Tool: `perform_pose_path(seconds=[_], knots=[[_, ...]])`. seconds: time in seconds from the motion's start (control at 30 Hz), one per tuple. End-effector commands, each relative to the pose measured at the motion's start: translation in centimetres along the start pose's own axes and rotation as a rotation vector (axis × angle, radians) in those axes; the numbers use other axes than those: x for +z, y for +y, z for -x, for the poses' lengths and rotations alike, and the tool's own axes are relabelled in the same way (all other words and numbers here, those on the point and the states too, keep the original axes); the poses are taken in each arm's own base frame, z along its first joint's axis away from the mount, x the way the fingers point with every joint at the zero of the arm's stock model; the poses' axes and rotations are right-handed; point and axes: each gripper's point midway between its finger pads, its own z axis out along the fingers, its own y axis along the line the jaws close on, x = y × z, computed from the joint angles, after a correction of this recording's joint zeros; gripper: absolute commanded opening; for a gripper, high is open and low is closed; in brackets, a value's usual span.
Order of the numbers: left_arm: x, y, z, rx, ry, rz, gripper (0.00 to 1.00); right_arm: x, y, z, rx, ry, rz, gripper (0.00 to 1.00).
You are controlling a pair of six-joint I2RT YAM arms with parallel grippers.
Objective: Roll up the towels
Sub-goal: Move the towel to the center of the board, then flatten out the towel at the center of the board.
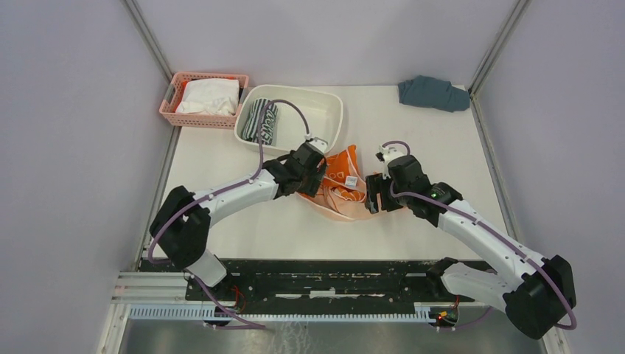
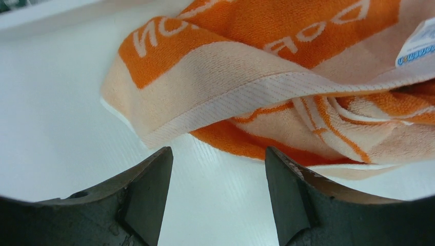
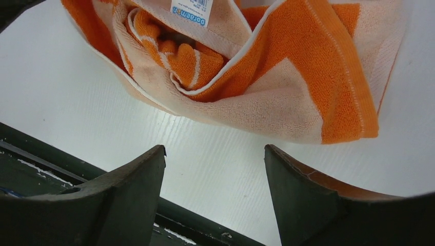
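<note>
Both wide open, holding nothing: your left gripper (image 2: 218, 154) at the orange towel's (image 1: 343, 190) nine o'clock, right gripper (image 3: 214, 151) at three.

My left arm (image 1: 228, 195) reaches from its base at the near edge forward and to the right, elbow low on the left. My left gripper (image 1: 317, 178) points right, toward the middle. In its wrist view my two dark fingers (image 2: 149, 195) stand well apart. My right arm (image 1: 479, 236) mirrors this, sweeping forward and to the left. My right gripper (image 1: 373, 196) faces the left one, near it but not touching, fingers likewise spread wide.
</note>
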Motion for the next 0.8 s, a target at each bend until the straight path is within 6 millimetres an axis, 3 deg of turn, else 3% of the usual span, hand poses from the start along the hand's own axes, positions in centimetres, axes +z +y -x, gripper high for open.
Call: perform_pose_path(seconds=[0.0, 0.3, 0.47, 0.53, 0.63, 0.67, 0.77], knots=[[0.0, 0.4, 3.4, 0.284, -0.099, 0.050, 0.74, -1.0, 0.3, 2.6, 0.004, -0.099, 0.005, 0.79], [4.0, 1.0, 2.1, 0.417, -0.039, 0.132, 0.72, -1.7, -0.9, 2.3, 0.028, -0.134, -0.045, 0.80], [5.5, 1.6, 3.3, 0.414, -0.068, 0.214, 0.65, -1.3, -1.0, 1.7, 0.051, -0.137, -0.048, 0.80], [5.7, 1.7, 3.9, 0.406, -0.079, 0.231, 0.52, -1.1, -1.1, 1.6, 0.063, -0.137, -0.052, 0.80], [4.8, 1.8, 4.9, 0.374, -0.091, 0.233, 0.13, -1.0, -1.2, 1.4, 0.069, -0.134, -0.055, 0.79], [4.0, 2.4, 5.5, 0.358, -0.103, 0.258, 0.04, -0.9, -1.2, 1.4, 0.070, -0.133, -0.056, 0.80], [0.6, 3.2, 7.3, 0.290, -0.137, 0.270, 0.03, -0.8, -1.5, 1.1, 0.074, -0.122, -0.075, 0.80]])
